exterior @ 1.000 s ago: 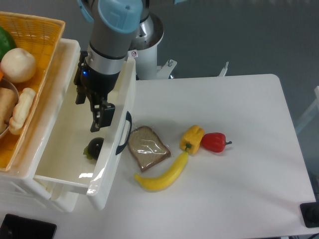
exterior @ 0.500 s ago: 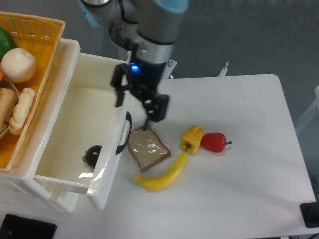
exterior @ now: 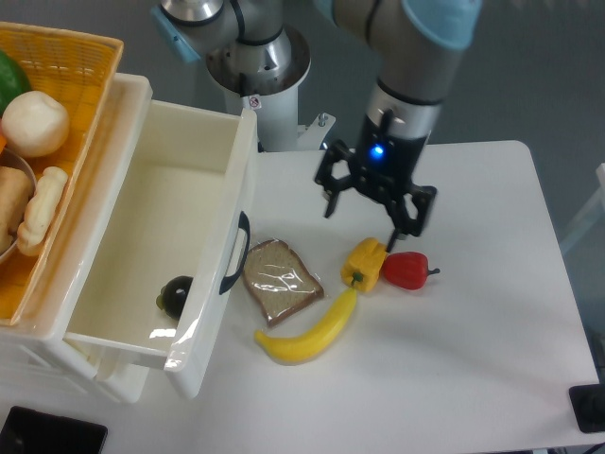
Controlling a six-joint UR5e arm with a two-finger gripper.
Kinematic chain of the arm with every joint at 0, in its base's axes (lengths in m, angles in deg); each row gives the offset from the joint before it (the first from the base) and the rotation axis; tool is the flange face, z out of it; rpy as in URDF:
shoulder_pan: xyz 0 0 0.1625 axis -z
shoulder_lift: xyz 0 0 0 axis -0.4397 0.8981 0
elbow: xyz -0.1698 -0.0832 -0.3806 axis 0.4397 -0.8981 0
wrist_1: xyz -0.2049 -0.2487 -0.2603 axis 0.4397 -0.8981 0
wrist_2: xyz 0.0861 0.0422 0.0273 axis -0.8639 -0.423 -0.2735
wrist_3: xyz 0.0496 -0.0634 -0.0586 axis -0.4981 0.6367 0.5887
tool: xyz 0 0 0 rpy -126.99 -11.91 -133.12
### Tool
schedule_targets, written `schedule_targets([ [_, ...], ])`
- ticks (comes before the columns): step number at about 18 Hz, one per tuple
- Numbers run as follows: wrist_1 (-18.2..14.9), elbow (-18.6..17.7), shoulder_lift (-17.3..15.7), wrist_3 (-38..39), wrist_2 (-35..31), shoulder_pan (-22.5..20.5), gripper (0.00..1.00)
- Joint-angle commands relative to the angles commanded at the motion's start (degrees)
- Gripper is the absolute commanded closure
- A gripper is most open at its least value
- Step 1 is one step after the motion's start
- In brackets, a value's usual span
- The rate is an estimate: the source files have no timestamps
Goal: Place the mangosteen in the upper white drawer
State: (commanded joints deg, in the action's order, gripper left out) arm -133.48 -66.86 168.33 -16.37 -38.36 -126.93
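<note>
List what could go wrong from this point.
1. The gripper is moving, open, high above the yellow pepper and red pepper; moving lower could knock them or the banana.
2. The drawer stands open with the mangosteen near its front wall; shutting it sharply might roll the fruit.
3. The bread lies beside the drawer handle and could get caught.

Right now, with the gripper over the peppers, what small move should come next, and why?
Probably just keep the gripper clear and stop. The mangosteen already lies inside the upper white drawer, near its front wall, and the open gripper holds nothing above the yellow pepper, so no grasp seems needed.
</note>
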Motion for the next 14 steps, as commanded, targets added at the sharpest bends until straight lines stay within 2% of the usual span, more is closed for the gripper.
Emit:
schedule_targets([
  [3,1.6,0.3,2.7,-0.5,-6.4,0.1,0.0],
  [5,1.8,1.3,5.0,-1.9,-7.2,0.2,0.0],
  [9,2.0,3.2,9.8,-14.5,-9.6,0.1,0.0],
  [11,2.0,3.5,10.9,-17.9,-10.3,0.1,0.0],
  [14,2.7,3.5,11.4,-18.5,-10.3,0.1,0.0],
])
